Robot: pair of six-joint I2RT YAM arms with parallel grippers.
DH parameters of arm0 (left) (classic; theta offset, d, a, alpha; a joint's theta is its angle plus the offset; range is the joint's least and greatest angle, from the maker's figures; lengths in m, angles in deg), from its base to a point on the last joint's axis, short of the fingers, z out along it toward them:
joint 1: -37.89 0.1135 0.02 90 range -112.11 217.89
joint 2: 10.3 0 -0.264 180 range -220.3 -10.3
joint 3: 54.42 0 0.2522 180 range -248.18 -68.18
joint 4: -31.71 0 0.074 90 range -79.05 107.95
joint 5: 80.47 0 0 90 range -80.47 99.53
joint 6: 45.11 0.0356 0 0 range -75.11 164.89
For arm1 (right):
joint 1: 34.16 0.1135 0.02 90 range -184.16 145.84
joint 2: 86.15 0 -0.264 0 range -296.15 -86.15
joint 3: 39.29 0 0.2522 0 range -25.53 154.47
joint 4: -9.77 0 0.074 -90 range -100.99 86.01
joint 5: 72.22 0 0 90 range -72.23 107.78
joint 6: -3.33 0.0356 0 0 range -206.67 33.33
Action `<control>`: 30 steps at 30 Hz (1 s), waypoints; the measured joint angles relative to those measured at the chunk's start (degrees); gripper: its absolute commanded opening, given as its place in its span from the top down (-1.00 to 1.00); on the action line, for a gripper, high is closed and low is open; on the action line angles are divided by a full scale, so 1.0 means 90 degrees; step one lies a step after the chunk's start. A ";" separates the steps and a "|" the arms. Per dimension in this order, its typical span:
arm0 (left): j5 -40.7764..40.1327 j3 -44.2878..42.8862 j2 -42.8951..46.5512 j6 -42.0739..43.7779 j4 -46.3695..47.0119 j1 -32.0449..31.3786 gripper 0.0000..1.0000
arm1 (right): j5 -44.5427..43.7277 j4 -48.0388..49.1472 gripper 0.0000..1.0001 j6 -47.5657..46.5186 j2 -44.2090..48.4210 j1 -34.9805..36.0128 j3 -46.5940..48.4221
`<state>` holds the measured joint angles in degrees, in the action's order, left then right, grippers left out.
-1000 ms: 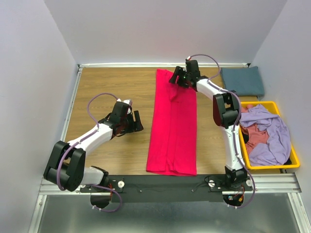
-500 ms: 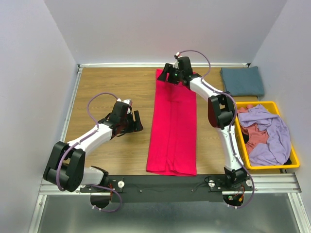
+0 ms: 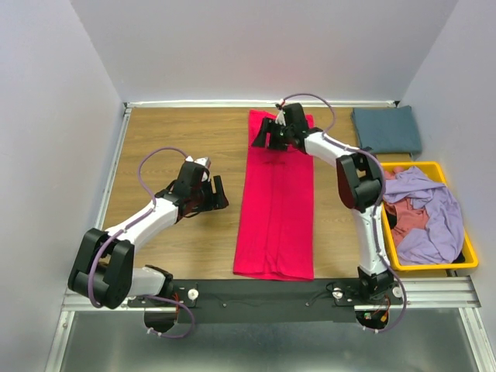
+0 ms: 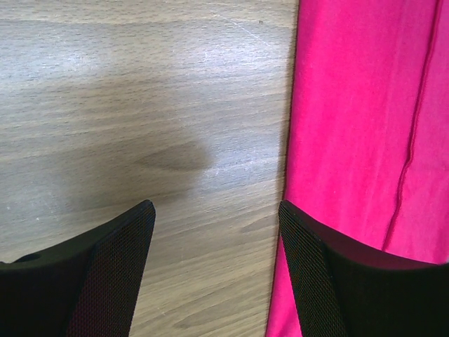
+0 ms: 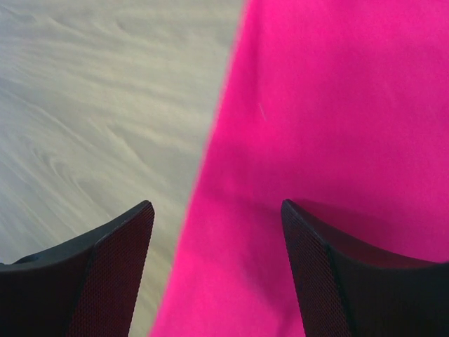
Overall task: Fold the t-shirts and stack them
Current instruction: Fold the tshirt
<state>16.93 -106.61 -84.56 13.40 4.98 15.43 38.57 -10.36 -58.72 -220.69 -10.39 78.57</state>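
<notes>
While the crimson t-shirt (image 3: 275,201) lies folded lengthwise on the table (image 3: 178,139), my right hand (image 3: 264,138) hovers open and empty over its far edge, likely to fold it nearward. My left hand (image 3: 218,194) is open too, waiting alongside.

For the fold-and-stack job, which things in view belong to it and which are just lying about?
Part of the job:
crimson t-shirt, spread out long
blue-grey t-shirt, already folded
lavender t-shirt, heaped
pinkish t-shirt, under it

Just there:
yellow bin
wooden table
</notes>
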 measured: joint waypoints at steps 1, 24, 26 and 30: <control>0.0012 0.0000 0.0000 0.0000 0.0002 0.0000 -0.59 | -0.0124 -0.0053 -0.55 -0.0027 0.0272 -0.0015 -0.0330; 0.0607 -0.0085 -0.0265 -0.0525 0.0342 0.0000 -0.56 | -0.1695 0.0131 0.09 -0.0248 0.0607 -0.0952 -0.1168; 0.0583 -0.0155 -0.0328 -0.0619 0.0345 0.0000 -0.57 | -0.1734 0.0172 0.07 -0.0223 0.0265 -0.0952 -0.0743; 0.0549 -0.0325 -0.0495 -0.0782 0.0340 0.0000 -0.57 | -0.1780 0.0267 -0.07 -0.0231 -0.0440 -0.0952 0.0308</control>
<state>21.87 -109.54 -89.01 6.37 8.04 15.43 22.55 -7.96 -60.80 -224.64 -18.96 81.34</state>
